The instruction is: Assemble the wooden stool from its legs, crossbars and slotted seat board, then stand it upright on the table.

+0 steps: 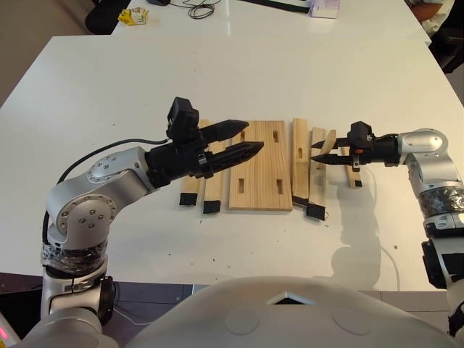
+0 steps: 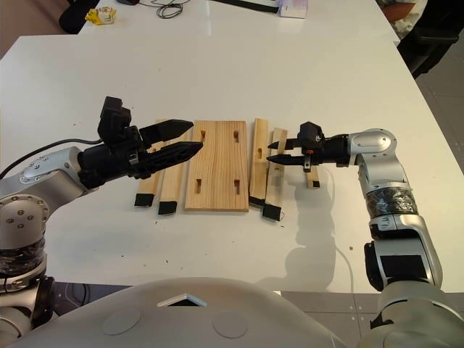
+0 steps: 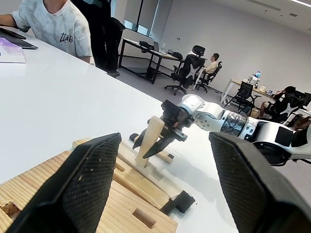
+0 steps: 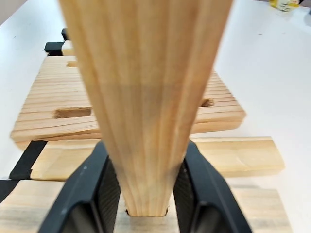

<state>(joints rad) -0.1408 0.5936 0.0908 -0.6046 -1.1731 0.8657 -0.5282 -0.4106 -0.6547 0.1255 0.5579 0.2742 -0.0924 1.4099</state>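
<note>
Status: early; first joint being made.

- Left gripper [image 1: 254, 135]: fingers apart, holding nothing. It hovers over the left edge of the seat board [image 1: 261, 170].
- Two black-tipped sticks [image 1: 212, 190] lie flat side by side on the table [image 1: 109, 87], just left of the board and partly under that gripper.
- Seat board lies flat in the middle. All four slots look empty.
- Two more sticks [image 1: 300, 163] lie flat just right of the board, close together.
- Right gripper [image 1: 320, 154]: fingers clamped on a wooden piece [image 4: 146, 97], tilted up, with its lower end in the slot of a stick lying on the table. I cannot tell whether it is a leg or a crossbar.
- A short piece [image 1: 355, 176] lies beneath that gripper.

Judgement: one part has been picked up. Finishing this first joint, the other fitting and standing the stool upright remain.
</note>
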